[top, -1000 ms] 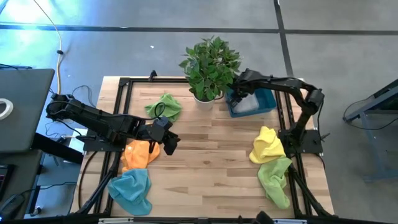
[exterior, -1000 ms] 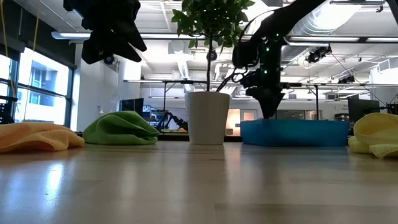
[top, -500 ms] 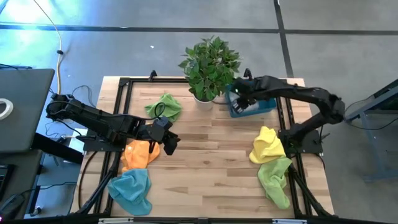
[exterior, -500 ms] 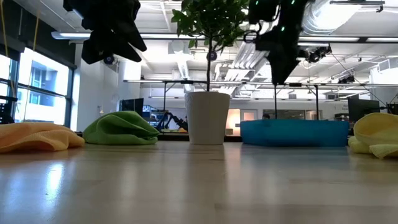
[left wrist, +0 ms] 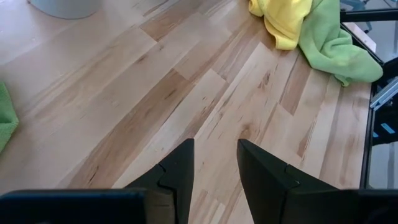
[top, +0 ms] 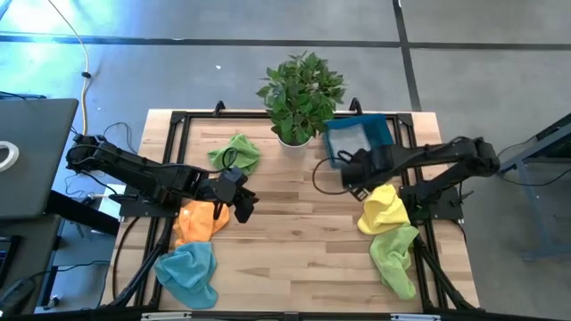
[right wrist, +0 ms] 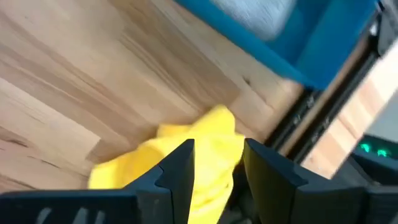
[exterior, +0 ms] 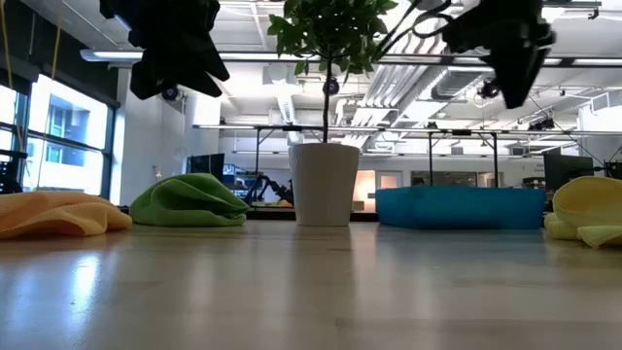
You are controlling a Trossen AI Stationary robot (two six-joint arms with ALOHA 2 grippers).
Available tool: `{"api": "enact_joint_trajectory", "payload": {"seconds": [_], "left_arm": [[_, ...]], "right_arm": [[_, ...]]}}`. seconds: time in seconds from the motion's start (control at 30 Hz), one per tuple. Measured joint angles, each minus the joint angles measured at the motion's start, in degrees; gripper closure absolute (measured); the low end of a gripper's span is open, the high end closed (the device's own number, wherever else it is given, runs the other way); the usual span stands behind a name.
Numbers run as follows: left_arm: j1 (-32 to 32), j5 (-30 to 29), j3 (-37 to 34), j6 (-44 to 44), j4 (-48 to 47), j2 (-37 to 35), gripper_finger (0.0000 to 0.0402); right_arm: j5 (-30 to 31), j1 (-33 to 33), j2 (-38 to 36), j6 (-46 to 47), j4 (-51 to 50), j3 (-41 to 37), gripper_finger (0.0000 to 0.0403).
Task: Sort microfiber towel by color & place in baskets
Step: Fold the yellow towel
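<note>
The teal-blue basket (top: 379,129) stands at the far right beside the plant pot, with a pale grey towel (top: 351,143) lying in it. A yellow towel (top: 384,207) and a light green towel (top: 395,254) lie heaped at the right edge. A green towel (top: 236,152), an orange towel (top: 198,220) and a teal towel (top: 189,272) lie on the left. My right gripper (top: 352,174) hangs open above the table between the basket and the yellow towel (right wrist: 186,143), with nothing between its fingers. My left gripper (top: 243,203) is open and raised beside the orange towel.
A white pot (exterior: 324,185) with a leafy plant (top: 301,89) stands at the far middle, close to the basket's left side. A black frame rail (top: 178,120) borders the table. Bare wood (top: 294,232) fills the table's middle.
My right gripper has risen out of the basket and swung toward the table's near edge, ending above the yellow towel's far side, with its wrist turned. The pale towel stays in the basket.
</note>
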Motion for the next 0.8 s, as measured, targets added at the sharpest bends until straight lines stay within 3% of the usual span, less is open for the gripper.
{"api": "enact_joint_trajectory", "payload": {"seconds": [0.2,0.37,0.47,0.8], "left_arm": [[0.0,0.7,0.0,0.0,0.0,0.0,0.0291],[0.0,2.0,0.0,0.9,0.0,0.0,0.0291],[0.0,2.0,0.0,0.9,0.0,0.0,0.0291],[0.4,2.0,0.0,2.0,0.0,0.0,0.0291]], "right_arm": [[-0.3,8.4,-0.1,11.2,4.1,-3.9,0.0272],[-7.9,14.0,0.0,22.9,12.1,-10.6,0.0272],[-9.2,16.9,0.0,28.0,20.6,-13.6,0.0272],[-13.1,19.8,0.0,36.4,29.1,-24.0,0.0254]]}}
